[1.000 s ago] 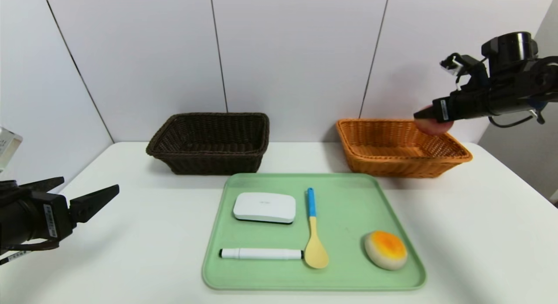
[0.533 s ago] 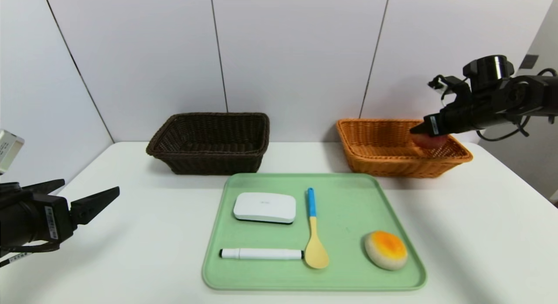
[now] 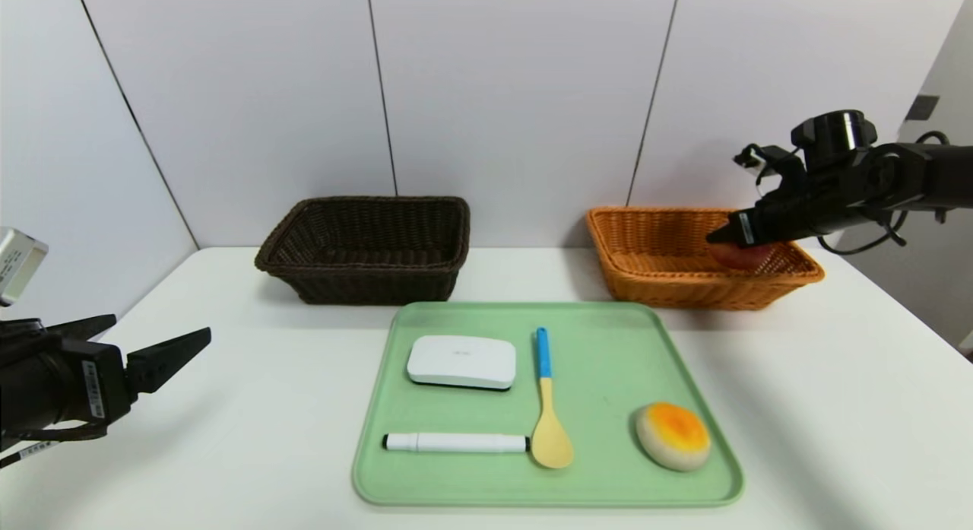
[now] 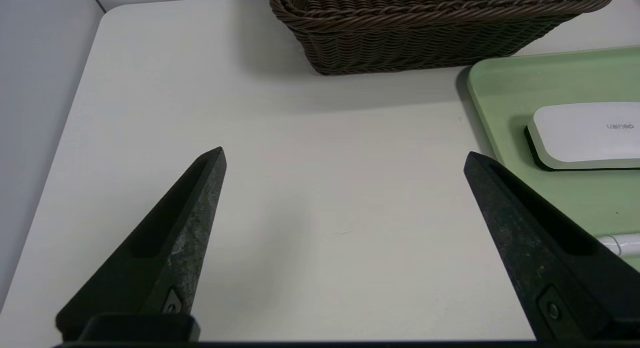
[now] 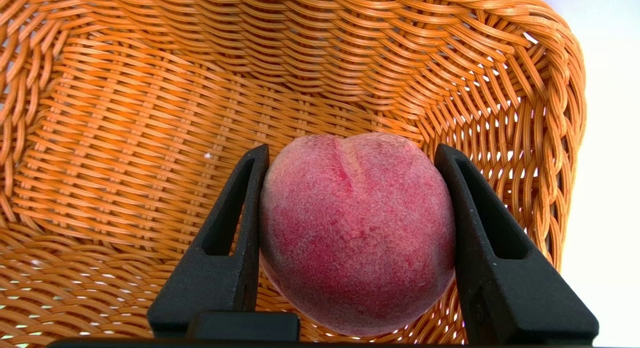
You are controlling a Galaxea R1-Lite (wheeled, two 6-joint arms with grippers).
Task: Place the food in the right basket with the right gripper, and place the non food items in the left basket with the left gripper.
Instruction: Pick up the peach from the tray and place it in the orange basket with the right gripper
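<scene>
My right gripper is shut on the pink-red peach, holding it low inside the orange basket near its right side. Part of the peach shows under the fingers in the head view. The cream bun with an orange top lies at the tray's front right. The white box, the white marker and the yellow spoon with a blue handle lie on the green tray. My left gripper hovers open over the table's left side, empty. The dark brown basket stands at the back left.
The white table ends at a wall close behind both baskets. In the left wrist view the dark brown basket, the tray corner and the white box lie ahead of the left gripper.
My right gripper has come down with the peach from above the orange basket's rim into the basket. The left arm has barely shifted.
</scene>
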